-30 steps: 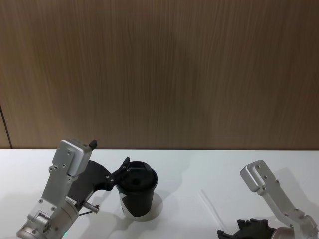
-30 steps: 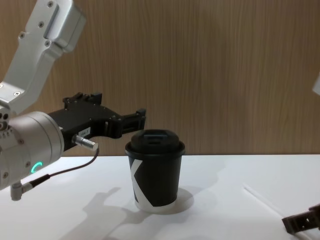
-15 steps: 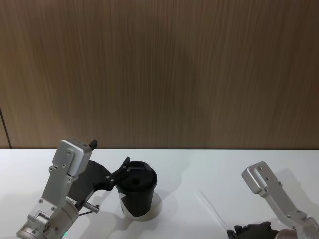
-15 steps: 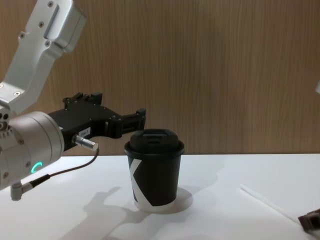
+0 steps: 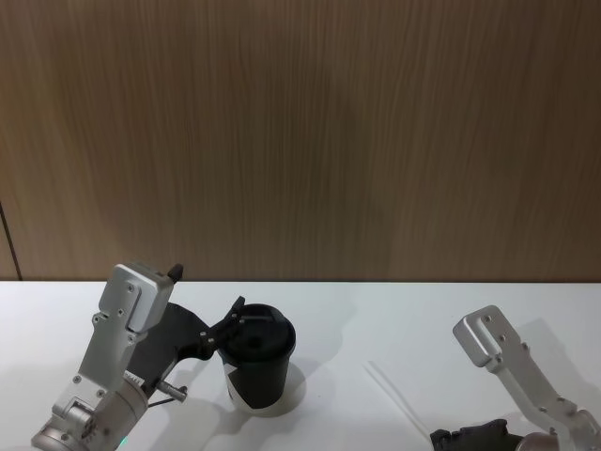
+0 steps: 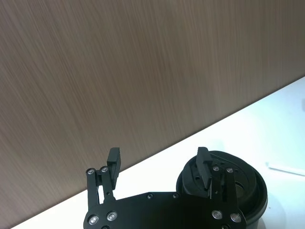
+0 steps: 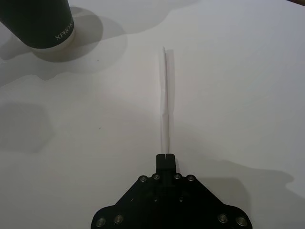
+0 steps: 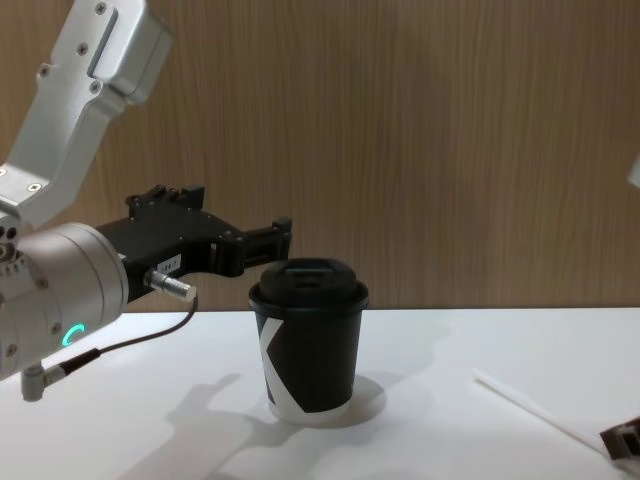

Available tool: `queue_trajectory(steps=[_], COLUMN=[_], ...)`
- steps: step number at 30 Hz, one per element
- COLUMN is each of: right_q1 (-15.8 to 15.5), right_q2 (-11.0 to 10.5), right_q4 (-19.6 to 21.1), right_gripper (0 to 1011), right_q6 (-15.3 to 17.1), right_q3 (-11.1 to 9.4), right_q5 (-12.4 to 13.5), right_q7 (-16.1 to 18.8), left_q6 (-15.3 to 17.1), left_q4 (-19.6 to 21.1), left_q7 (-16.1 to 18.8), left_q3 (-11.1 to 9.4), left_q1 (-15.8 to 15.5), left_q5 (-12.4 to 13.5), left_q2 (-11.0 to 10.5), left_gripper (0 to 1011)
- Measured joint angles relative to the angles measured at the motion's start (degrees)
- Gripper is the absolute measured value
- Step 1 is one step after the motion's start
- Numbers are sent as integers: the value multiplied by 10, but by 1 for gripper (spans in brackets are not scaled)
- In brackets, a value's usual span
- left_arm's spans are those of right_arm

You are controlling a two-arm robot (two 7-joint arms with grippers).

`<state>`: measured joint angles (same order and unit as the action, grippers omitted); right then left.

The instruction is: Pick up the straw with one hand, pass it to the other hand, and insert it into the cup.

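Two hands (image 6: 158,156) (image 7: 165,156); one straw (image 7: 165,129); one cup (image 8: 310,345)

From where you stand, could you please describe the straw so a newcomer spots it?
On the white table, look to the right of the black cup. The straw stretches there, one end pinched in the right gripper; it alone is long, thin and white.

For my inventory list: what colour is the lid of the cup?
Black. The lid matches the cup body; the chest view shows it best.

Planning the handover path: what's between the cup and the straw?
Nothing: the stretch between the cup and the straw is bare table. This shows clearest in the right wrist view.
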<state>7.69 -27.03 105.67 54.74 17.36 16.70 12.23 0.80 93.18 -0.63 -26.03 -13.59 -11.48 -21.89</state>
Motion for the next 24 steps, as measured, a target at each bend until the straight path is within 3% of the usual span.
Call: queue_trajectory(steps=[12,24], right_q1=[1,-7], right_q2=[4,5], right_q4=[-2,16], right_gripper=[0,0], right_q6=[-3,-26], right_q3=[-3,-24], right_q5=[-4,-15], right_q7=[4,-7], left_q6=[0,0], left_q4=[0,0], left_q7=[0,0], left_q3=[0,0], left_q1=[0,0], left_q5=[0,0], left_q2=[0,0], left_gripper=[1000,1000])
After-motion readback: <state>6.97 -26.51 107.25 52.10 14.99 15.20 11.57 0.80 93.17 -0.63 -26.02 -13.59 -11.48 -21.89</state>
